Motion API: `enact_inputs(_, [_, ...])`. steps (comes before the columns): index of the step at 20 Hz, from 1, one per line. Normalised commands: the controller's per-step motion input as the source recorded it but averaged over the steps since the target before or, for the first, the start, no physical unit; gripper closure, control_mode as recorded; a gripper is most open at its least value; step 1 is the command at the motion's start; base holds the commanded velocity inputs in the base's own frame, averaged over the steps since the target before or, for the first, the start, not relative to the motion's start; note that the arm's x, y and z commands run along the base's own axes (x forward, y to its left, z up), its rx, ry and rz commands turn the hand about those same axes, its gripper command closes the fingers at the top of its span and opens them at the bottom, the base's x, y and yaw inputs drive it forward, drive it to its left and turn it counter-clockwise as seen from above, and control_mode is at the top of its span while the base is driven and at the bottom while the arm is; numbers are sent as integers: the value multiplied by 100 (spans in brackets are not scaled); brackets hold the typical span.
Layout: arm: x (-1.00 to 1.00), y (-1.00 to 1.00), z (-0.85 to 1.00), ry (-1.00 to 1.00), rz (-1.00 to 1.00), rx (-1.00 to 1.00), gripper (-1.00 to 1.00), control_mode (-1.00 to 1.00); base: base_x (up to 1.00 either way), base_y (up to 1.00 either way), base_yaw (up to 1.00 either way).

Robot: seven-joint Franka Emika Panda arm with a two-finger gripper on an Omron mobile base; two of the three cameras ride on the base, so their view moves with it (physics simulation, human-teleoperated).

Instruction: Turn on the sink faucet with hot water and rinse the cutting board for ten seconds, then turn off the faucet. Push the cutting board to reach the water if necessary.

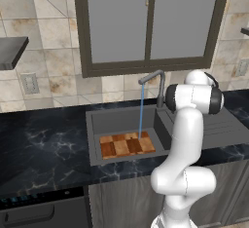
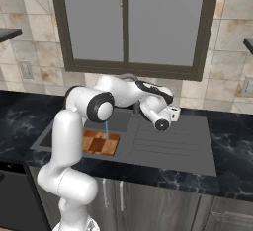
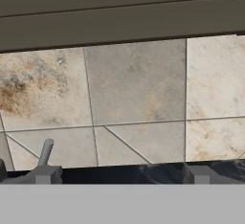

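Wooden cutting board [image 1: 127, 144] under water [image 1: 141, 111], faucet [image 1: 156, 86] running; gripper [image 3: 122, 175] wide open, empty, near handle [image 3: 45, 152] — risk glancing off, leaving flow on.

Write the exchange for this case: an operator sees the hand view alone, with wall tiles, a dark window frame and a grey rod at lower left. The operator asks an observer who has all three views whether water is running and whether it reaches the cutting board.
Operator: Is the water running?
Observer: Yes. In the left base view a thin blue stream of water falls from the spout of the sink faucet.
Operator: Does it reach the cutting board?
Observer: Yes. It lands near the right end of the cutting board, which lies flat in the sink.
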Motion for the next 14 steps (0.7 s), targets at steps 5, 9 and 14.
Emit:
enact_inputs(5, [0, 0, 0, 0, 0, 0, -100, -100, 0, 0, 0])
enact_inputs(9, [0, 0, 0, 0, 0, 0, -100, -100, 0, 0, 0])
enact_inputs(14, [0, 0, 0, 0, 0, 0, -100, -100, 0, 0, 0])
